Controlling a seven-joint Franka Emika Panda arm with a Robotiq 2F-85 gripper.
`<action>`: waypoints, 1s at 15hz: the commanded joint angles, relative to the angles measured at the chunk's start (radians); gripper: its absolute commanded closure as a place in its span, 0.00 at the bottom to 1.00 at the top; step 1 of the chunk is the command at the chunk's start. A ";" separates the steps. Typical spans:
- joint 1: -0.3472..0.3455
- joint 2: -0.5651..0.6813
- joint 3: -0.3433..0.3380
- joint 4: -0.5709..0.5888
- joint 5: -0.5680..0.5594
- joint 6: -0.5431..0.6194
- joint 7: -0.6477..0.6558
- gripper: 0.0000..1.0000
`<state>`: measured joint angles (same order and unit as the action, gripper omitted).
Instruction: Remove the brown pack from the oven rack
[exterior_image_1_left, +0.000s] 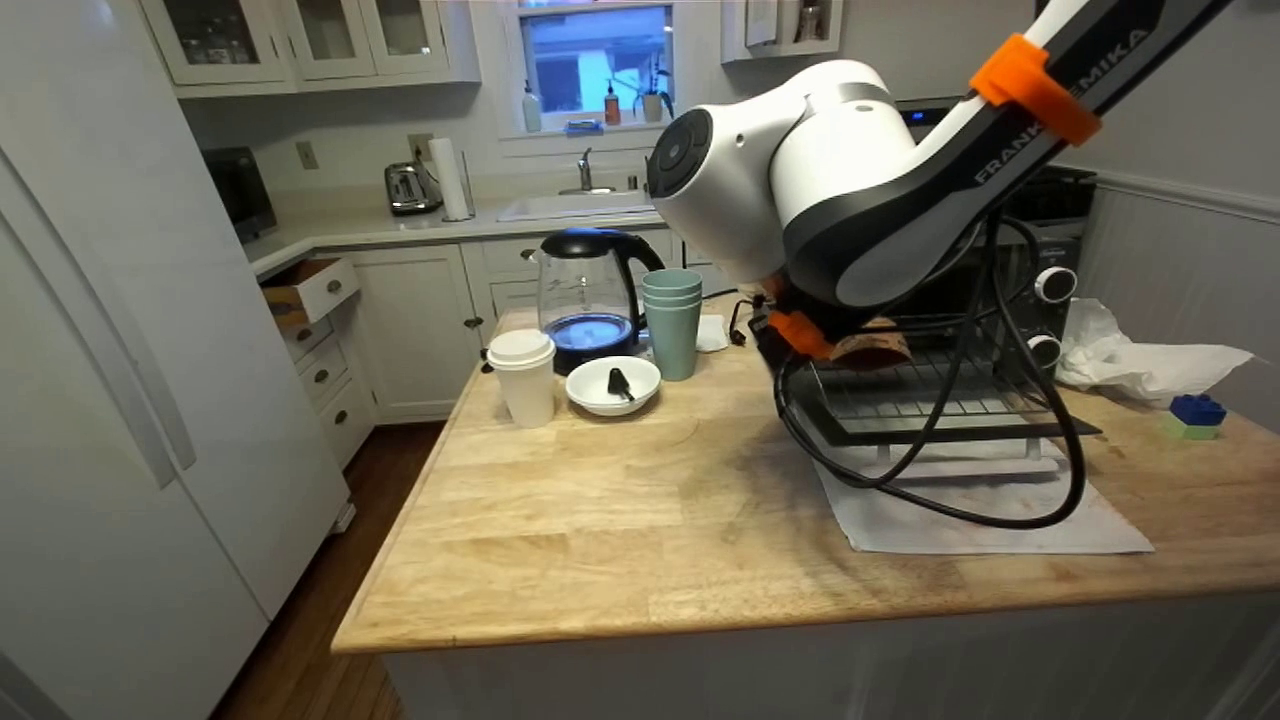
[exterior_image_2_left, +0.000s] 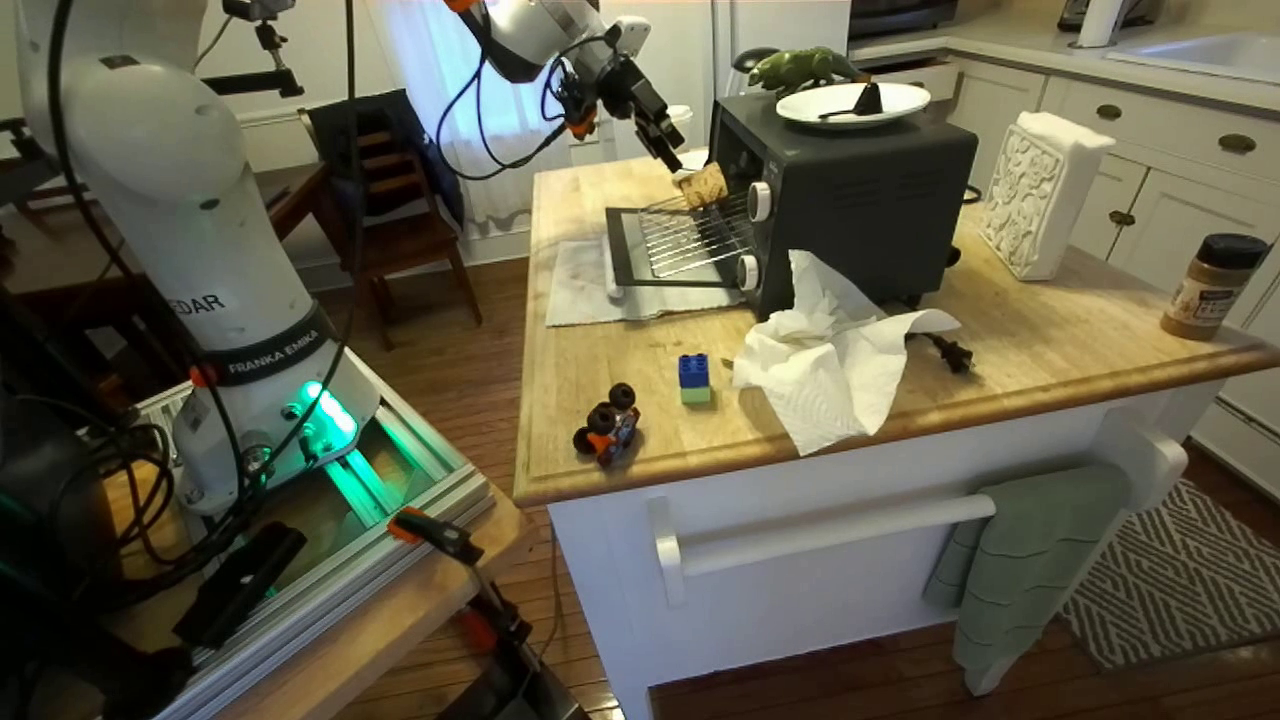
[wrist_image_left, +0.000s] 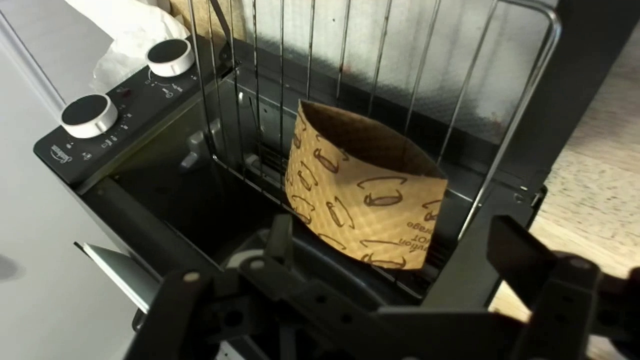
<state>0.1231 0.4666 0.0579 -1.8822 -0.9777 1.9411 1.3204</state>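
Observation:
The brown pack, a tan cardboard sleeve with dark printed marks, sits on the oven rack in the wrist view (wrist_image_left: 360, 200). It also shows in both exterior views (exterior_image_1_left: 872, 347) (exterior_image_2_left: 703, 186). The oven rack (exterior_image_2_left: 690, 240) is a wire grid pulled out over the lowered door of the black toaster oven (exterior_image_2_left: 860, 190); its bars show in the wrist view (wrist_image_left: 345, 45). My gripper (wrist_image_left: 392, 237) is open, its fingers wide apart, with the pack ahead of and between them, not gripped. In an exterior view the fingertips (exterior_image_2_left: 672, 150) are just above and beside the pack.
A white plate (exterior_image_2_left: 815, 108) and a green dinosaur figure (exterior_image_2_left: 800, 68) stand on the oven. Crumpled paper (exterior_image_2_left: 830, 370) and a blue-green block (exterior_image_2_left: 694, 378) lie beside it. A kettle (exterior_image_1_left: 585, 290), green cups (exterior_image_1_left: 673, 325), a white cup (exterior_image_1_left: 524, 385) and a bowl (exterior_image_1_left: 600, 398) stand on the table.

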 joint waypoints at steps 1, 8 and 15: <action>0.021 0.053 -0.034 0.060 -0.016 -0.022 0.012 0.02; 0.018 0.104 -0.058 0.099 -0.007 -0.020 0.009 0.20; 0.019 0.118 -0.068 0.112 -0.004 -0.022 0.010 0.43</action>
<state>0.1241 0.5683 0.0038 -1.7993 -0.9777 1.9411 1.3227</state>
